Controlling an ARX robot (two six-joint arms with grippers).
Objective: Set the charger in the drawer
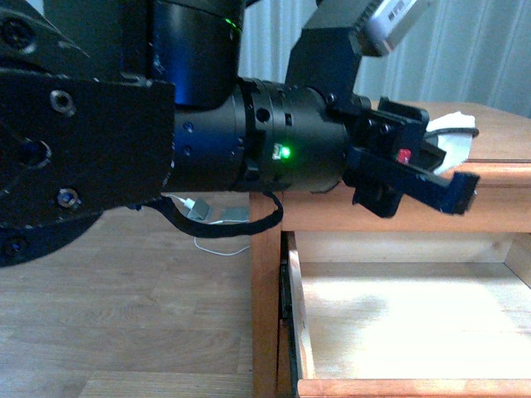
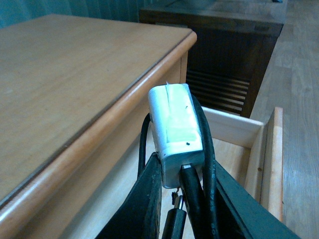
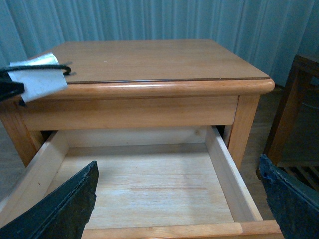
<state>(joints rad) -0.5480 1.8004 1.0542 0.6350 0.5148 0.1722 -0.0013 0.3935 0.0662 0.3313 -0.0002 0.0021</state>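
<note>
Left wrist view: charger (image 2: 175, 127) clamped in the left pincer (image 2: 185, 172).
The white block, its black cable (image 2: 207, 144) looped alongside, is held at the front edge of the desk (image 2: 75, 74), above the pulled-out drawer (image 2: 261, 144). Right wrist view shows the right pincer (image 3: 178, 169) with fingers spread apart, facing the open drawer's interior.

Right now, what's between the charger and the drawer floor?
Nothing, bare air. The right wrist view shows the charger in the left pincer at the table edge, the open drawer empty below.
</note>
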